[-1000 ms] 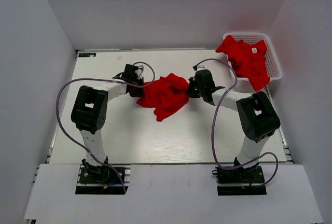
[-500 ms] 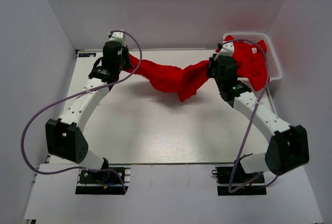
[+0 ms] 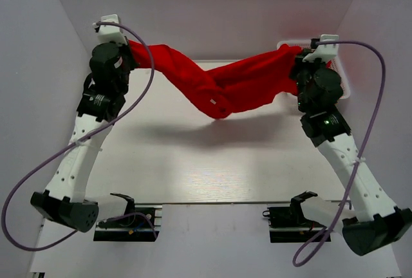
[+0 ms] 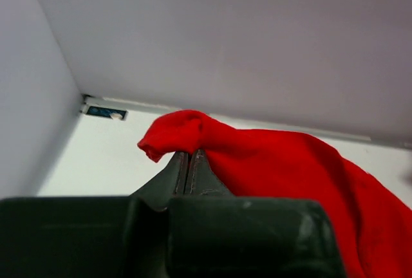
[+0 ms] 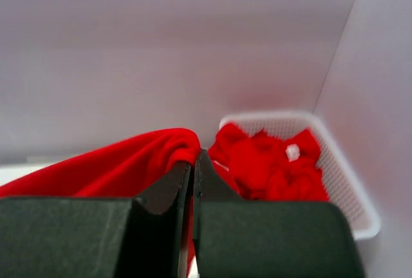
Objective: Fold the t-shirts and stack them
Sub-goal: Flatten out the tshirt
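A red t-shirt (image 3: 219, 88) hangs stretched in the air between both arms, sagging in the middle above the table. My left gripper (image 3: 129, 51) is shut on its left end, high at the back left; the wrist view shows that gripper (image 4: 187, 154) pinching a bunched corner of the t-shirt (image 4: 283, 162). My right gripper (image 3: 297, 59) is shut on the other end at the back right, and its wrist view has the gripper (image 5: 193, 156) biting a fold of the t-shirt (image 5: 109, 165). More red t-shirts (image 5: 273, 165) lie heaped behind it in the basket.
A white lattice basket (image 5: 341, 181) stands in the back right corner against the right wall, mostly hidden behind the right arm in the top view. White walls close in the left, back and right. The table (image 3: 193, 162) lies below the hanging cloth.
Both arms have risen and spread apart. The shirt, bunched on the table a second ago, is now lifted off it and pulled out long between the grippers.
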Action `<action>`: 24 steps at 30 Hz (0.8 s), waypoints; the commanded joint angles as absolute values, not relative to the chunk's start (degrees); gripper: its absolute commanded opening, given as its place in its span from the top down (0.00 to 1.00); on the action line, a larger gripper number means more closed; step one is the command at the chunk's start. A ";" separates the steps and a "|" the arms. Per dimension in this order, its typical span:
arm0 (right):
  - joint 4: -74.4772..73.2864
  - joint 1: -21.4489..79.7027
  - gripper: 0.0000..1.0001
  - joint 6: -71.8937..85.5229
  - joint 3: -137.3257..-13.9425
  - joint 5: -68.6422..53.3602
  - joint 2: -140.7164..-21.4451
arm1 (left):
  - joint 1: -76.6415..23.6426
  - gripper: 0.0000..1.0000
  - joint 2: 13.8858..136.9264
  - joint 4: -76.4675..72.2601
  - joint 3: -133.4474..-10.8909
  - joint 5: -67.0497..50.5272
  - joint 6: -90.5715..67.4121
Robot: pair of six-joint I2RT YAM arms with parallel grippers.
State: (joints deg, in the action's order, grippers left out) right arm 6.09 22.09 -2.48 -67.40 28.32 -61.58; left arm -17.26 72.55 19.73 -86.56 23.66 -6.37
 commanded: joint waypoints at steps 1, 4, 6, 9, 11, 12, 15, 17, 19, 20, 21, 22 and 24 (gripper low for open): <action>9.76 21.71 1.00 -9.39 -73.73 29.09 -56.26 | -16.87 1.00 67.86 20.21 -90.52 30.14 -2.56; 9.67 21.71 1.00 -12.12 -75.41 30.32 -53.53 | -16.87 1.00 64.78 20.21 -91.05 34.18 -0.36; 10.28 21.71 1.00 -13.62 -76.11 31.02 -51.52 | -16.87 1.00 62.33 19.17 -91.58 36.90 1.31; 10.37 21.80 1.00 -15.29 -77.95 31.81 -50.02 | -16.87 1.00 59.95 18.02 -91.58 39.11 3.42; 10.11 21.71 1.00 -16.25 -79.01 32.60 -49.48 | -16.87 1.00 58.19 18.02 -91.58 40.08 4.12; 9.76 21.62 1.00 -16.35 -79.19 32.61 -48.87 | -16.87 1.00 57.66 18.02 -91.58 40.77 4.13; 7.04 21.80 1.00 -14.16 -80.50 29.54 -47.21 | -16.87 1.00 55.38 18.02 -92.20 39.64 4.66; 2.47 21.80 1.00 -11.79 -81.64 24.71 -46.50 | -17.40 1.00 54.23 18.54 -92.20 37.28 4.66; 0.54 21.88 1.00 -10.20 -81.04 21.03 -44.48 | -17.40 1.00 52.65 18.54 -92.20 36.04 4.66; 0.44 21.88 1.00 -8.54 -80.51 20.22 -44.30 | -17.40 1.00 52.65 18.54 -92.20 34.90 4.14; 0.35 21.80 1.00 -8.35 -80.07 19.61 -43.25 | -17.40 1.00 52.04 18.54 -92.20 34.37 4.13; 0.35 21.88 1.00 -8.09 -79.29 17.86 -43.07 | -17.40 1.00 52.03 18.54 -91.50 34.37 4.13; 0.44 21.88 1.00 -6.25 -77.09 16.53 -43.59 | -17.40 1.00 52.03 17.84 -90.80 34.37 4.13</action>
